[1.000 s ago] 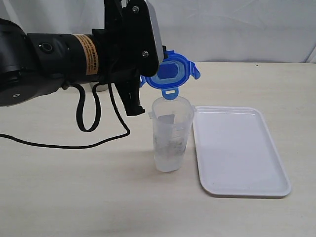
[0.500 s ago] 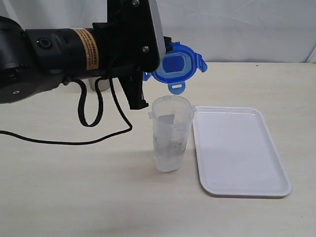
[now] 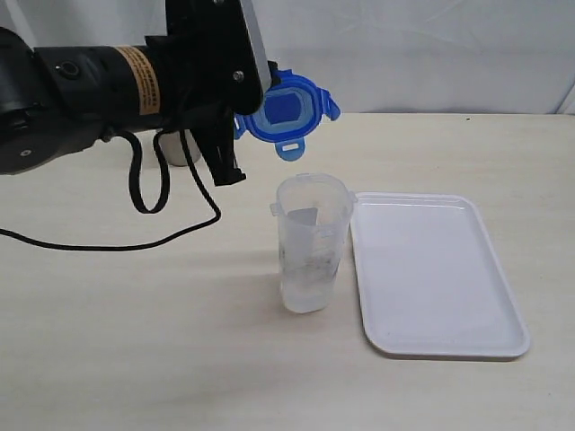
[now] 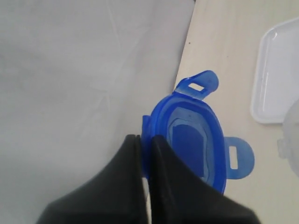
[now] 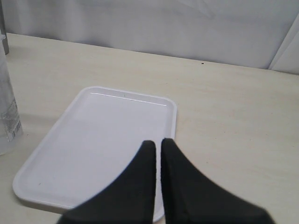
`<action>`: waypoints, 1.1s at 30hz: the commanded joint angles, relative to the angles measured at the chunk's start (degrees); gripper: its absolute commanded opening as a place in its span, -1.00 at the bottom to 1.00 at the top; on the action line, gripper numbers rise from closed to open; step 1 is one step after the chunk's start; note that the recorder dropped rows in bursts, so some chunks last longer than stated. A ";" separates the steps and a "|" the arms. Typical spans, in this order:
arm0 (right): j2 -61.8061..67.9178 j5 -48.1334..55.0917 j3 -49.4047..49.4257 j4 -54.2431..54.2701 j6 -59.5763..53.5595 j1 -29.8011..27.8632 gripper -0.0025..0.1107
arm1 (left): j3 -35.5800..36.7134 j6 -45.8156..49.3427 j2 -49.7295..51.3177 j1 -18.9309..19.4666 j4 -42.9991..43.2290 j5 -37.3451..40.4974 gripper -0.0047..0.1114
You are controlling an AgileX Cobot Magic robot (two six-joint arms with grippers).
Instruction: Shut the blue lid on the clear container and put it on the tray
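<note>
Jaws of our left gripper [image 4: 145,140] pinch the blue lid [image 3: 286,114] by its edge, aloft and tilted. The clear container [image 3: 312,244] stands upright, below and slightly beyond the fingertips.

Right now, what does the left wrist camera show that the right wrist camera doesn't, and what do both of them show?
Left wrist only: the blue lid, pinched by its edge in the shut left gripper. Right wrist only: the right gripper, shut and holding nothing. Both: the tray, nearly whole in the right wrist view but only a corner in the left, a sliver of the clear container, the pale table and the white backdrop.
</note>
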 commanded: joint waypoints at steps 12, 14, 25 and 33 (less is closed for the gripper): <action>-0.25 -0.24 0.21 0.10 -0.22 0.15 -0.88 | -0.13 0.49 1.73 -4.84 -0.13 0.78 -0.92; -0.25 -0.24 0.21 0.10 -0.22 0.15 -0.88 | -0.13 2.55 1.18 -5.61 -0.13 2.42 -0.92; -0.25 -0.24 0.21 0.10 -0.22 0.15 -0.88 | -0.13 4.40 1.08 -6.12 -0.13 5.66 -0.92; -0.25 -0.24 0.21 0.10 -0.22 0.15 -0.88 | -0.13 4.40 1.08 -6.12 -0.13 5.32 -0.92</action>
